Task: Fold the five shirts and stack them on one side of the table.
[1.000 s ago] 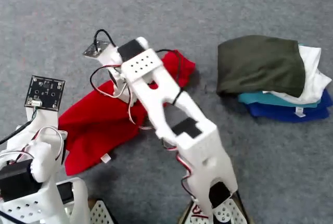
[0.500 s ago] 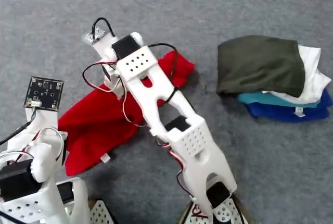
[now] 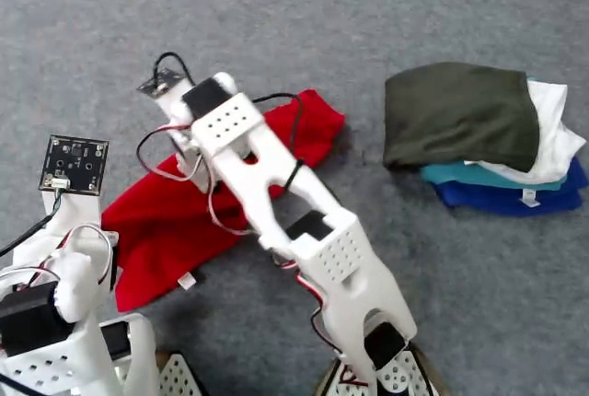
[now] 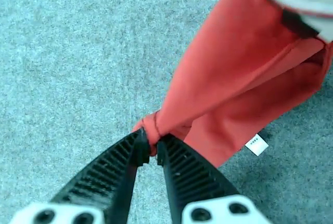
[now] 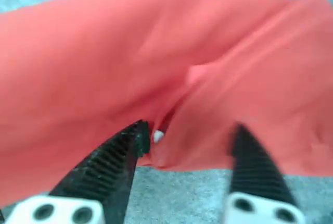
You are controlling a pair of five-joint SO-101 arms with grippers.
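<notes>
Currently: a crumpled red fabric shirt (image 3: 166,230) lies on the grey felt-covered table (image 3: 368,37), left of centre, stretched on a diagonal.

Left gripper (image 4: 149,148): fingers pinched tight on a bunched corner of the red shirt, at the end nearest the left arm's base.

Right gripper (image 5: 190,139): low over the shirt's creased mid-section, fingers spread wide, holding nothing. Contact with the cloth: cannot tell.

A small white sewn label (image 4: 256,145) sticks out at the shirt's edge, near the pinched corner.

Right side of table: four folded shirts stacked, well apart from the red one. Top to bottom:
- dark olive folded shirt (image 3: 460,112)
- white folded shirt (image 3: 557,138)
- teal folded shirt (image 3: 451,173)
- blue folded shirt (image 3: 497,196)
</notes>
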